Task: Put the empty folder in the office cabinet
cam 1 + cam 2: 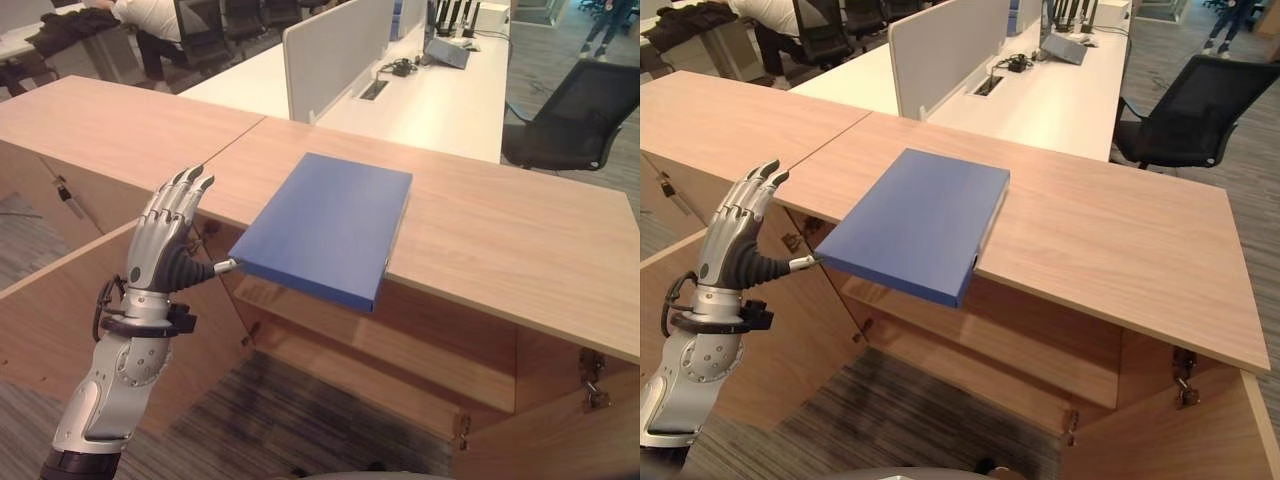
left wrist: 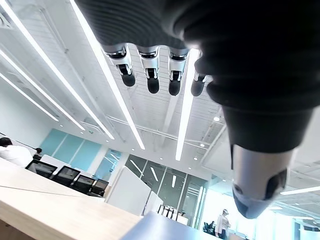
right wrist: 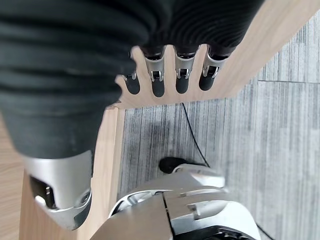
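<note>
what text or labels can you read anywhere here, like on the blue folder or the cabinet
No readable text anywhere.
Blue folder: plain cover, no label or print showing.
Cabinet top: bare wood grain, no sign or number.
Items on the white desk behind: too small to read.
Left hand, raised open beside the folder: no markings legible.

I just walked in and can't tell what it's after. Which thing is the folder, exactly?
Find the long wooden cabinet top running across the room. The folder is the flat blue slab lying on it, its near corner jutting over the front edge above the open cabinet. It is the one blue item there, beside the raised left robot hand.
</note>
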Controlling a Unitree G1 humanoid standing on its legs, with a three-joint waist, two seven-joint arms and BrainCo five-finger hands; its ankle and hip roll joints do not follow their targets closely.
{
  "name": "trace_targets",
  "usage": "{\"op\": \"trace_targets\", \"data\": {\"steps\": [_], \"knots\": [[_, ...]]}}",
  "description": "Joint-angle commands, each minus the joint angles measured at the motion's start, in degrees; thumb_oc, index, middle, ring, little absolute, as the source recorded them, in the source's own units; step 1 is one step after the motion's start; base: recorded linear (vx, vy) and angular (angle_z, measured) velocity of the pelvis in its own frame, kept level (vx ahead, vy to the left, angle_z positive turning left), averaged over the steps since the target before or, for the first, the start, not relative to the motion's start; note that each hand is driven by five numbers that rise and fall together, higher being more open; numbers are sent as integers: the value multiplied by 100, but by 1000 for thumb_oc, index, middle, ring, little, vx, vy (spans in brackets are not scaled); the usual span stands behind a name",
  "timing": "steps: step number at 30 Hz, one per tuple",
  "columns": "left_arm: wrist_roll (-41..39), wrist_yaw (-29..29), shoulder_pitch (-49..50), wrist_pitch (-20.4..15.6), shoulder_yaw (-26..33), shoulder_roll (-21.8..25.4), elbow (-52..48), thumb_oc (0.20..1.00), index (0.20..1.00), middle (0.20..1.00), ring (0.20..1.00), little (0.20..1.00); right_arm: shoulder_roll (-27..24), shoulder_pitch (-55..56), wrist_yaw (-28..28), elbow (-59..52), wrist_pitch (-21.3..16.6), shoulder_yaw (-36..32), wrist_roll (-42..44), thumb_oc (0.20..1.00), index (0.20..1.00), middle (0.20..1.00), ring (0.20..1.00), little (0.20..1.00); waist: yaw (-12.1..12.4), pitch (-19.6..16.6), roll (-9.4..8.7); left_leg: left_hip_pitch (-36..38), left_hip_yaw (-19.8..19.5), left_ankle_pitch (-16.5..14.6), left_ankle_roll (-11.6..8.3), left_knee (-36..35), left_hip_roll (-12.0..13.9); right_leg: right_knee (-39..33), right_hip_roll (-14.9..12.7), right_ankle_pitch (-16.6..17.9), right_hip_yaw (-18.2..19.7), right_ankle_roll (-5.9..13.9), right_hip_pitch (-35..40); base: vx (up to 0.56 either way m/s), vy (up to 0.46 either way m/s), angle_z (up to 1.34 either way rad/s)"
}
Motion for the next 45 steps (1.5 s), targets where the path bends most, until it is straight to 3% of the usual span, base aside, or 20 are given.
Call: {"op": "trace_targets", "data": {"steps": [1,7,17,23,28,45], "knots": [[-160,-148,242,-235,243,273,-725,1000,1000,1000,1000,1000,90,-306,23,307,-81,176,-179,1000,1000,1000,1000,1000,13,-198,-375,-276,265,-19,-148,-171,-168,-971,-179,79,523,714,1026,0,0,0],[-544,-299,295,-258,294,233,-942,1000,1000,1000,1000,1000,92,-300,57,300,-66,223,-205,1000,1000,1000,1000,1000,24,-212,-384,-260,250,-27,-143,-171,-177,-971,-175,70,524,707,1036,0,0,0],[-704,-572,-231,-232,-236,338,-941,1000,1000,1000,1000,1000,87,-408,40,275,-52,322,-224,1000,1000,1000,1000,1000,-35,-231,-382,-233,270,-31,-146,-171,-172,-971,-193,84,527,718,1037,0,0,0],[-405,-576,-883,-175,-1087,268,-417,1000,1000,1000,1000,1000,106,-429,-49,376,-48,376,-232,1000,1000,1000,1000,1000,-145,-266,-373,-206,305,-45,-142,-171,-175,-971,-201,99,560,725,1042,-1,1,-1],[-176,-563,-1108,-155,-1416,272,-166,1000,1000,1000,1000,1000,86,-450,-134,386,-61,350,-215,1000,1000,1000,1000,1000,-183,-266,-373,-196,331,-56,-134,-171,-165,-971,-209,112,583,730,1034,-3,4,-4],[79,-794,-1057,-198,-1603,459,-121,1000,1000,1000,1000,1000,54,-468,-165,422,-63,284,-182,1000,1000,1000,1000,1000,-199,-262,-368,-162,376,-84,-132,-171,-165,-971,-217,115,618,740,1033,-1,1,-1]]}}
